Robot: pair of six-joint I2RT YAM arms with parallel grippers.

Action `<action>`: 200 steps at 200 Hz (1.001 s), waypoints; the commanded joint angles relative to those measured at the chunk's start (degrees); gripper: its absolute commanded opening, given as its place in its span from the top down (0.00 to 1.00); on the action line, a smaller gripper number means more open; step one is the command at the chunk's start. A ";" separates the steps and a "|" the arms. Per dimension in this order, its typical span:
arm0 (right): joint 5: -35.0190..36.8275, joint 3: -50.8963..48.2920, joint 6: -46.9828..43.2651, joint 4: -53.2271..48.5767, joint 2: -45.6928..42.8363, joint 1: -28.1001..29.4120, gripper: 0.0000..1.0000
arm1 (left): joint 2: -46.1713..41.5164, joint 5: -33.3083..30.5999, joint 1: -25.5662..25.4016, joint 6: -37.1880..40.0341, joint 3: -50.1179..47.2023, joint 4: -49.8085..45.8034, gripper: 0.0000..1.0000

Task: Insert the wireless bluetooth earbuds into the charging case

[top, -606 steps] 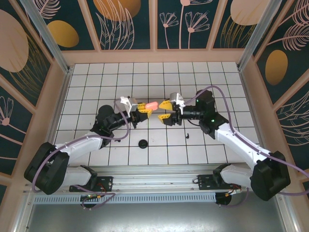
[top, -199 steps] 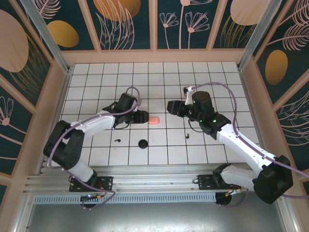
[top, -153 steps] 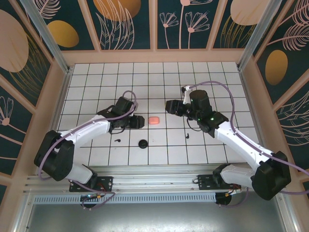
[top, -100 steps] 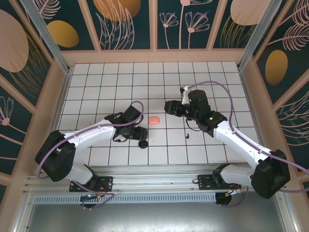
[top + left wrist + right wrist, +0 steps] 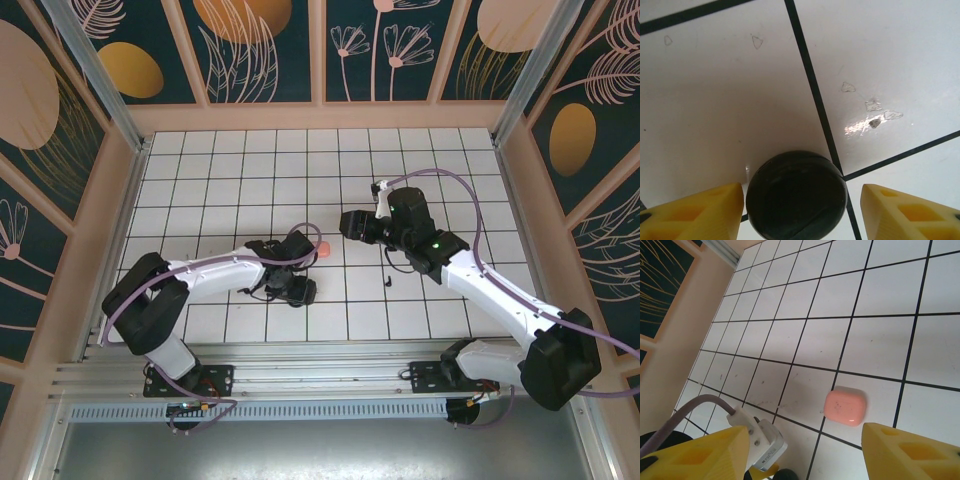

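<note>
The salmon-pink charging case (image 5: 845, 407) lies closed on the tiled floor, also seen mid-table (image 5: 324, 247). My right gripper (image 5: 802, 455) hovers open above it, to its right in the top view (image 5: 347, 224). One tiny black earbud (image 5: 388, 281) lies on a tile under the right forearm. My left gripper (image 5: 802, 215) is low over a black round disc (image 5: 796, 195) with a thin seam. Its yellow fingers (image 5: 695, 212) stand either side of the disc with a gap on both sides. In the top view the left gripper (image 5: 300, 292) covers the disc.
The left arm's white wrist camera block (image 5: 760, 440) and its purple cable sit close to the pink case. Wooden walls (image 5: 130, 160) fence the white tiled floor (image 5: 300, 170). The arm bases stand at the near rail.
My left arm has swung from beside the pink case down to the black disc, and its jaws have widened. The right gripper has crept slightly right.
</note>
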 commanded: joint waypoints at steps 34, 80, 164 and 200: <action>1.12 0.72 -0.56 -0.56 -1.17 0.45 0.39 | 2.75 -2.02 -0.71 1.20 1.79 -2.21 0.42; 0.90 0.58 -0.55 -1.01 -1.32 0.47 0.40 | 3.96 -2.51 -0.81 3.16 2.08 -2.34 0.52; 1.87 -0.45 -0.41 -0.83 -2.83 0.46 0.38 | 4.64 -3.29 -0.79 4.67 4.00 -3.28 0.53; 3.95 -3.32 -2.19 2.61 -5.38 0.43 0.37 | 0.39 1.18 -0.81 3.02 3.82 0.38 0.55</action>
